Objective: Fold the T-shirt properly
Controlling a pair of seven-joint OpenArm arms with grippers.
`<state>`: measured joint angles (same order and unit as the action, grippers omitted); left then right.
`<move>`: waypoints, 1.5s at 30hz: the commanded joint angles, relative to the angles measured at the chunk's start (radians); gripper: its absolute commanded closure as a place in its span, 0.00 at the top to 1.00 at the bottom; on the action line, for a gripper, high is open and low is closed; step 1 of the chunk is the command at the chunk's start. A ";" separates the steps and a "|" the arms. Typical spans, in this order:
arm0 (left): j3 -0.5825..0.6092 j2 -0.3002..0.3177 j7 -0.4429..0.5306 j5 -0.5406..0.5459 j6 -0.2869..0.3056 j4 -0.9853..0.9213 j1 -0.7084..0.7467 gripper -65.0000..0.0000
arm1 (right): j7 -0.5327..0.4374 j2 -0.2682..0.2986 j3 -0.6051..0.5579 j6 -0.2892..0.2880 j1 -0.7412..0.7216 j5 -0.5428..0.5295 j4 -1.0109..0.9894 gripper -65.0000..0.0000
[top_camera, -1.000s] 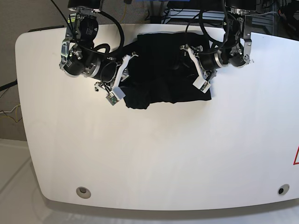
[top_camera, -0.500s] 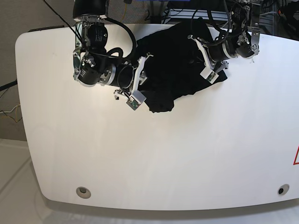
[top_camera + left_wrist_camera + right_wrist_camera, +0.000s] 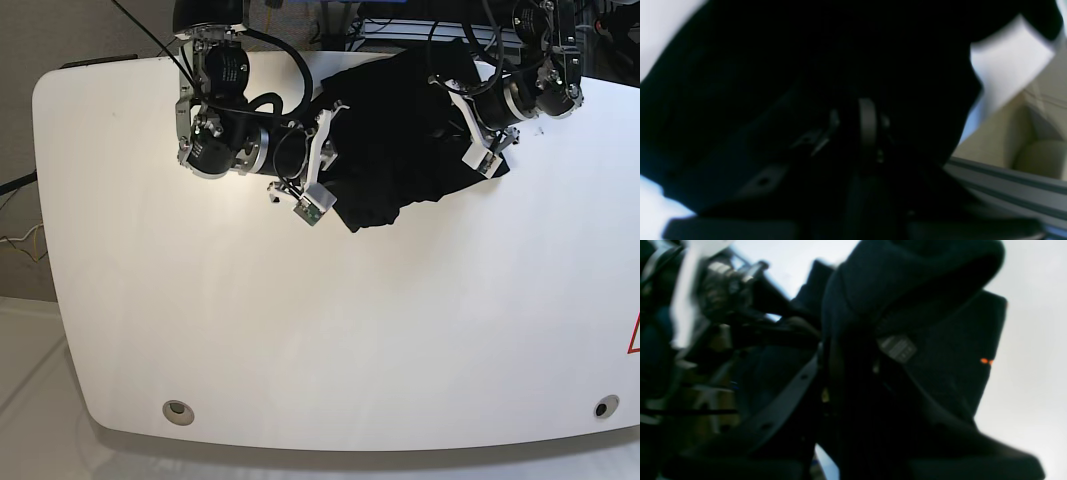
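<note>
In the base view, the right gripper (image 3: 322,160) sits at about 11 o'clock on the white bench (image 3: 300,330), its white fingers (image 3: 318,143) set against the left edge of the T-shirt (image 3: 395,150). The right wrist view shows black cloth bunched between and over those fingers, so they look clenched on the T-shirt, though blur softens the detail. A tiny orange print (image 3: 985,361) shows at the cloth's 3 o'clock edge in that view.

The T-shirt lies crumpled at 12 o'clock near the bench's far edge, stretched between the two arms, with a loose corner drooping towards 6 o'clock just beside the right gripper.

At about 1 o'clock the left gripper (image 3: 485,135) rests on the T-shirt's right side, its white fingers (image 3: 470,120) overlapping the cloth. In the left wrist view black fabric fills nearly everything and hides the tips; whether these fingers are clenched or released cannot be told.
</note>
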<state>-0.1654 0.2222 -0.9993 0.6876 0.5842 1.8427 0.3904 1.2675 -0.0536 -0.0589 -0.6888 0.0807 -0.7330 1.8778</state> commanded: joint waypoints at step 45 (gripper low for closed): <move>0.150 0.044 0.025 -0.127 -0.003 0.003 -0.015 0.12 | -0.017 0.004 -0.055 -0.009 -0.020 0.033 0.017 0.00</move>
<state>-0.0086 0.2691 -0.9894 0.5446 0.5766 1.8324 0.3710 1.2762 -0.0395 -0.1013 -0.6895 0.0757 -0.6735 1.8782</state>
